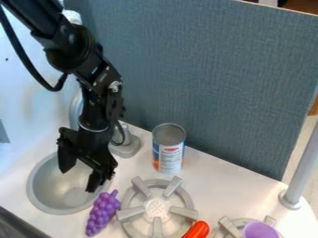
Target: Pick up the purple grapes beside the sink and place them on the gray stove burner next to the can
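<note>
The black gripper (78, 180) hangs over the right part of the round metal sink (38, 193), its two fingers spread apart with nothing between them. Just in front of its right finger, a bunch of purple toy grapes (102, 214) lies on the white counter beside the sink rim. A can (168, 151) with a white and blue label stands upright to the right of the gripper, close to the back panel.
A grey stove burner (156, 209) sits right of the grapes, with a red object (197, 229) at its front right. Near the bottom right, a purple item (260, 230) is on another burner. The faucet base (126, 146) stands behind the sink; a grey post (298, 174) rises at right.
</note>
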`<state>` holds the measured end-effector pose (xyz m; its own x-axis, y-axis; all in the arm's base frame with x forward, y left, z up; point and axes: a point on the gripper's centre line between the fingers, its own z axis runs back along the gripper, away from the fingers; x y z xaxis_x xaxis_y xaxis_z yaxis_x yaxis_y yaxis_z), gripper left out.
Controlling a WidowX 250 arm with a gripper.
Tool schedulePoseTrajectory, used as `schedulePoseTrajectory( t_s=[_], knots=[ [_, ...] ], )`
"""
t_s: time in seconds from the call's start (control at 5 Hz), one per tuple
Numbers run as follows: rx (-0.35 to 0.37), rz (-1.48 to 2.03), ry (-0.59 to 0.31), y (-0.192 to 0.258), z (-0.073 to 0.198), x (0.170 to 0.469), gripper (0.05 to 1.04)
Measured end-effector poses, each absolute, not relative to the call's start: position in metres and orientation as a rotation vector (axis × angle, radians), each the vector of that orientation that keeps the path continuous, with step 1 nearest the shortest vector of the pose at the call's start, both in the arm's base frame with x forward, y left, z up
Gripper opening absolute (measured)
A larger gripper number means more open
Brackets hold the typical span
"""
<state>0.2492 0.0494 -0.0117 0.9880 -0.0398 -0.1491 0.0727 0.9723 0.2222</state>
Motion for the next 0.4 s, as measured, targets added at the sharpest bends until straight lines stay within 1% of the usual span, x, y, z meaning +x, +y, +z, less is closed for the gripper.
schedulePoseTrajectory(
  t_s=[0.2, 0.4],
  knots=[
    [0.224, -0.062, 0.167, 0.05, -0.019, 0.245, 1.009],
    [0.164, -0.117, 0.119, 0.047, -0.039, 0.24, 1.009]
  ],
)
